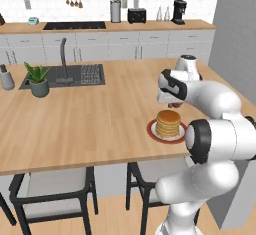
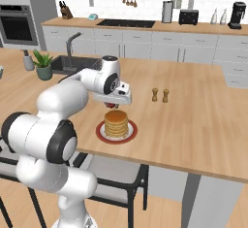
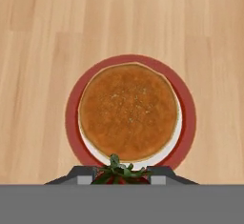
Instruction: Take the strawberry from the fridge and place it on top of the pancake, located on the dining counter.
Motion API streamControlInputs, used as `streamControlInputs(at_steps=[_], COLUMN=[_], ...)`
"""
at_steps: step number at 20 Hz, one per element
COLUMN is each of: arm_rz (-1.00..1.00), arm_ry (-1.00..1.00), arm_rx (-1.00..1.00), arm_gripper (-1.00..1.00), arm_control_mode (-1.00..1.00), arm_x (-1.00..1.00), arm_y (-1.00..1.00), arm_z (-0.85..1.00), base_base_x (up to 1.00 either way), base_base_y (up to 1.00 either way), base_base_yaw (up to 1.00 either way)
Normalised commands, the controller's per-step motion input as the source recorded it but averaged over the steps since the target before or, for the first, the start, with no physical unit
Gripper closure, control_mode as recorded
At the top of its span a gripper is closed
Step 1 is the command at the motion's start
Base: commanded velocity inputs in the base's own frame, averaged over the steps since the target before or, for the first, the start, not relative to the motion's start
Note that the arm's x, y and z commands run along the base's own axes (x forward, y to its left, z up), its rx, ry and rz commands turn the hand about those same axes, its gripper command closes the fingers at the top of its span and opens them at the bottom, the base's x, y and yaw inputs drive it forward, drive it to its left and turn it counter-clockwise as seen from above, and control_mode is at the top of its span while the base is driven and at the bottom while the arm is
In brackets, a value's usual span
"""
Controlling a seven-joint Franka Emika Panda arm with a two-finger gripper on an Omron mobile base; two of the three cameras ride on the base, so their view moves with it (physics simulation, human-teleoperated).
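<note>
Gripper (image 3: 121, 178): jaws drawn narrow, clamped on the strawberry; pointing straight down over the dining counter, above the far edge of the plate.
Strawberry (image 3: 119, 170): held between the fingertips; green leafy cap visible in hand view, red flesh just showing below the hand in right base view (image 2: 112, 105); hanging above the pancake, not touching it.
Pancake (image 1: 168, 123): short golden-tan stack, upright, centred on plate; in hand view, at 12 o'clock from the strawberry.
Plate (image 3: 71, 118): small, round, red-rimmed, white inside; resting on the dining counter near its front edge.
Dining counter (image 1: 100, 119): light wood; dark inset sink (image 1: 75, 75) with tall faucet at 10 o'clock from the plate in left base view.
Potted plant (image 1: 38, 79): green, in grey pot, just beside the sink's left end.
Salt and pepper shakers (image 2: 160, 95): brown pair, upright, at 2 o'clock from the plate in right base view.
Chairs (image 1: 55, 189): dark-framed, grey-seated, tucked under the counter's front edge.
Wall counter: toaster (image 1: 136, 15) and coffee machine (image 1: 179, 12) standing on it.
Writing, brands, labels: none legible on any item.
</note>
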Motion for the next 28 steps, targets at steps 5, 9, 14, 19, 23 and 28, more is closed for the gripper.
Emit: streamControlInputs(at_steps=[5, 9, 14, 19, 23, 28], arm_rz=[0.00, 0.00, 0.00, 0.00, 0.00, 0.00], arm_ry=[0.06, 0.06, 0.06, 0.06, 0.06, 0.00], arm_rx=[0.00, 0.00, 0.00, 0.00, 0.00, 0.00], arm_gripper=[1.00, 1.00, 1.00, 1.00, 1.00, 1.00], arm_control_mode=[-1.00, -1.00, -1.00, -1.00, -1.00, -1.00], arm_x=[0.12, 0.03, 0.00, 0.00, 0.00, -0.05], arm_y=[0.00, 0.00, -0.01, 0.00, 0.00, -0.01], arm_z=[-0.35, -0.31, -0.27, -0.31, -0.24, 0.00], base_base_x=[0.00, 0.00, 0.00, 0.00, 0.00, 0.00], base_base_y=[0.00, 0.00, 0.00, 0.00, 0.00, 0.00], base_base_yaw=[0.00, 0.00, 0.00, 0.00, 0.00, 0.00])
